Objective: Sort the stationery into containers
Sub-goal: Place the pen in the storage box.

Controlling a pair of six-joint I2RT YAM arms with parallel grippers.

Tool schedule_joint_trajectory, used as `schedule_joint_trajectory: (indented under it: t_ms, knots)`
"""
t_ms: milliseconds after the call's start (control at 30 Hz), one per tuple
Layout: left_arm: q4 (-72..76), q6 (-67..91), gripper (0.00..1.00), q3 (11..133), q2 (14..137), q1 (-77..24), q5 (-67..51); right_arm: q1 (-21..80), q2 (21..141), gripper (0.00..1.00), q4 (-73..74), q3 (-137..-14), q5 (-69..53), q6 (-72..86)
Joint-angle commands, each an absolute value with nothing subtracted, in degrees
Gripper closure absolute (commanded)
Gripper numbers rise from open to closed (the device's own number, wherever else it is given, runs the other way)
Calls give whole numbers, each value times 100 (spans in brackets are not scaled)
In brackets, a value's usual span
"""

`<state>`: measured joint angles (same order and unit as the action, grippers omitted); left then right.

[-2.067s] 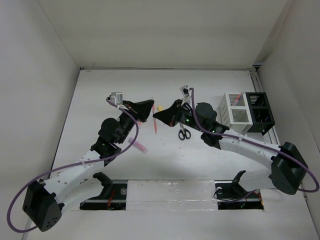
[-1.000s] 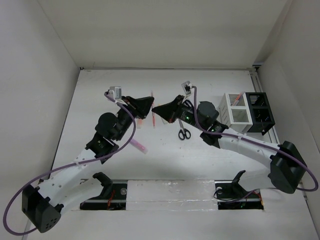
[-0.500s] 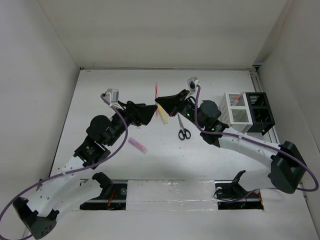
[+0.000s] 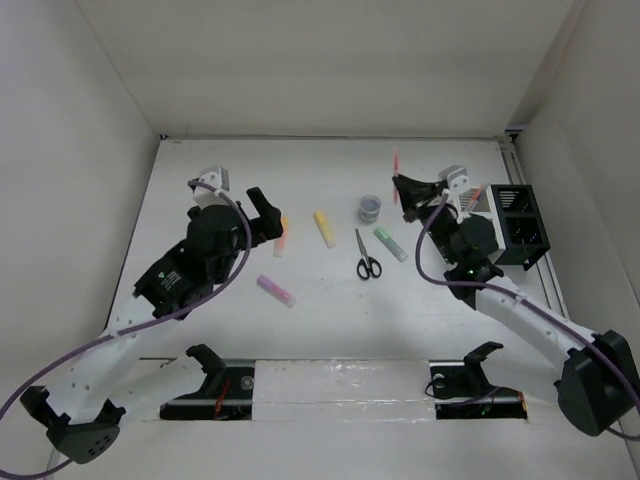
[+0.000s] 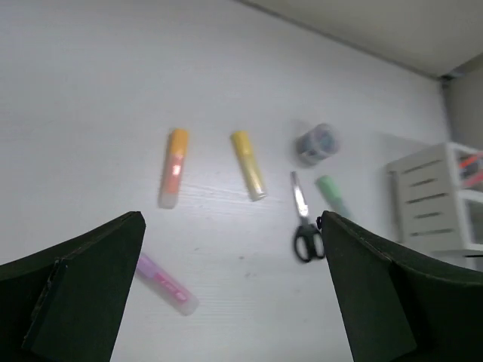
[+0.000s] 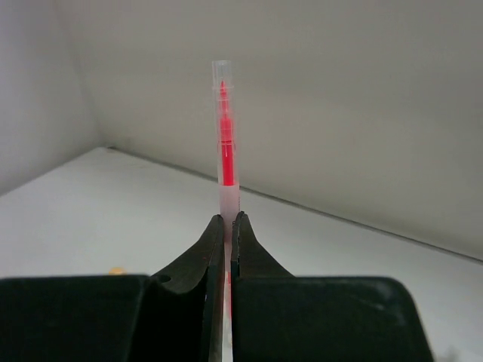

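1. Right gripper: closed on the orange-red pen, which it holds upright above the tabletop, near the white box.
2. Left gripper: jaws wide, empty, raised.
3. Scissors, grey roll and yellow highlighter lie loose on the tabletop.

Lower end of pen stuck out below the pinched fingers of right gripper. In left wrist view, white box ran off right edge; grey roll was blurred.

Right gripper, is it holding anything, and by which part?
The right gripper pinches a thin red pen by its middle; the rest sticks out beyond the jaws.
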<state>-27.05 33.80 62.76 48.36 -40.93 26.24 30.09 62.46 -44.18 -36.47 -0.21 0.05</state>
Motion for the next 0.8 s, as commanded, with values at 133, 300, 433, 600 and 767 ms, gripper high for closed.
schedule_joint_trajectory:
  t_ms: [133,300,433,600,767]
  knots:
    - [-3129,3006,0,5607,4834,-4122,2865,1619,5406,100,-4667,-2945,720,-414]
    - [-2988,2892,0,5537,4702,-4122,2620,277,5686,100,-4544,-3110,196,-159]
    - [-2988,2892,0,5484,4588,-4122,2619,-525,6222,100,-4737,-3409,-560,88]
    - [-2936,2892,0,5432,4377,-4122,2541,-957,6994,100,-4860,-3612,-888,342]
    - [-2883,2830,0,5432,4377,-4122,2479,-1072,7549,100,-5106,-3718,-1282,474]
